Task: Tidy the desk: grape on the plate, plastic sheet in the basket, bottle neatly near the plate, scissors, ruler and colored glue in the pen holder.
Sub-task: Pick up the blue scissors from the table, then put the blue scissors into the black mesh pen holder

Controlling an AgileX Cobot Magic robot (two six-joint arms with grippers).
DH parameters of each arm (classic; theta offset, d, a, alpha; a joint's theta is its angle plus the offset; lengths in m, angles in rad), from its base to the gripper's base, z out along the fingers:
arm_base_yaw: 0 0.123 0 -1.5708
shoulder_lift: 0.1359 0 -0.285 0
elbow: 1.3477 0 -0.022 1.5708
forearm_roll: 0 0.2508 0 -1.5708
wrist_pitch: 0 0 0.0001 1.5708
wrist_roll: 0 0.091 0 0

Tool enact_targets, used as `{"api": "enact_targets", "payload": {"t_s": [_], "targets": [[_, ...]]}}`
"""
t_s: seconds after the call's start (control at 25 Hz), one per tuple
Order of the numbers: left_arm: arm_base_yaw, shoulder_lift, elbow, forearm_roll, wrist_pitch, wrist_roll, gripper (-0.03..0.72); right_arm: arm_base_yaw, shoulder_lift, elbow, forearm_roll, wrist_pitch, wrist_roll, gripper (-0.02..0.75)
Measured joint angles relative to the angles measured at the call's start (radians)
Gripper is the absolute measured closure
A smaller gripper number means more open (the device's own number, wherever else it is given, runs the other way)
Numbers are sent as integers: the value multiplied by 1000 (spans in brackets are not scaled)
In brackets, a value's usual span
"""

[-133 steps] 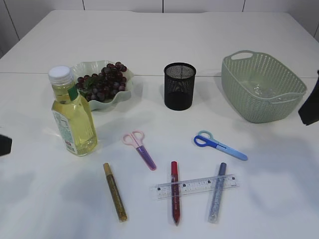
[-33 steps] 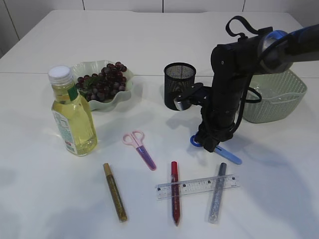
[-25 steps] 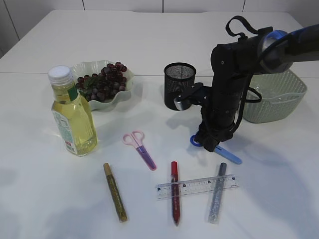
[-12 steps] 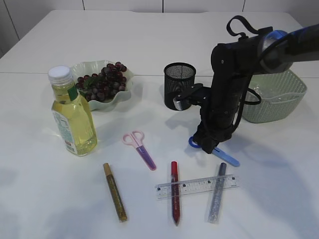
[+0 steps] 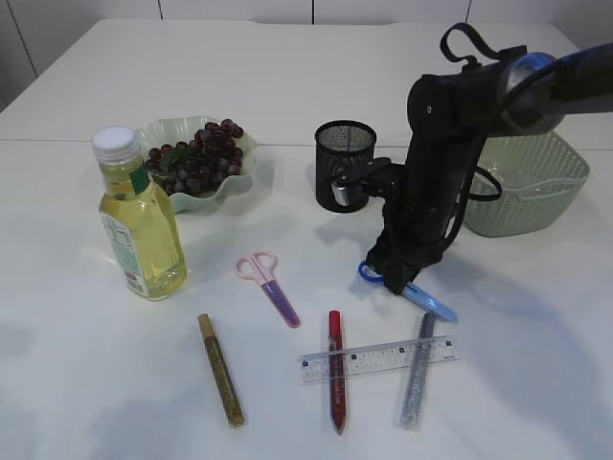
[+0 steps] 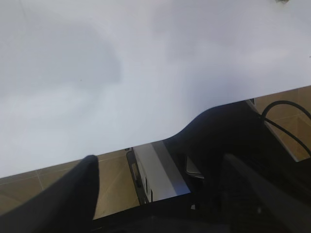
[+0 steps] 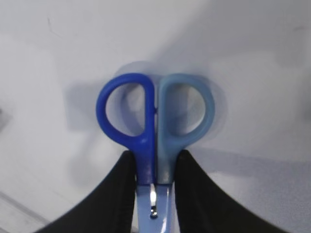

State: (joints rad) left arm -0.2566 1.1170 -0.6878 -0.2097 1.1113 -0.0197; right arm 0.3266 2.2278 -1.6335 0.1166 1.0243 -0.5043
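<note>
My right gripper is shut on the blue scissors, gripping just below the handle loops and holding them slightly off the table. Pink scissors, a clear ruler lying across a red glue stick and a blue glitter glue stick, and a gold glue stick lie on the table. The black mesh pen holder stands behind. Grapes sit on the green plate. The bottle stands beside it. My left gripper is at the table edge, open and empty.
A green basket stands at the right behind my right arm, with a clear plastic sheet inside. The table edge and floor show in the left wrist view.
My right arm came in from the right and closed on the blue scissors. In the last second it has lifted them slightly and shifted them a little left.
</note>
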Motion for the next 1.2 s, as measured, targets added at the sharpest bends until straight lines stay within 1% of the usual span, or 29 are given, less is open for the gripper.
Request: {"api": "enact_targets", "payload": {"t_s": [0.16,0.4,0.48,0.72,0.96,1.2], "targets": [[0,0,0,0,0,0,127,-27,0,-64,73,44,-2,523],[0,0,0,0,2,0,127,-100,0,-161,204,123,-39,523],[0,0,0,0,2,0,127,-130,0,-192,269,147,-63,523],[0,0,0,-5,2,0,127,-207,0,-296,528,167,-185,523],[0,0,0,-11,28,0,127,-226,0,-349,716,49,-338,523],[0,0,0,-24,32,0,127,-226,6,-348,952,-71,-560,524]]}}
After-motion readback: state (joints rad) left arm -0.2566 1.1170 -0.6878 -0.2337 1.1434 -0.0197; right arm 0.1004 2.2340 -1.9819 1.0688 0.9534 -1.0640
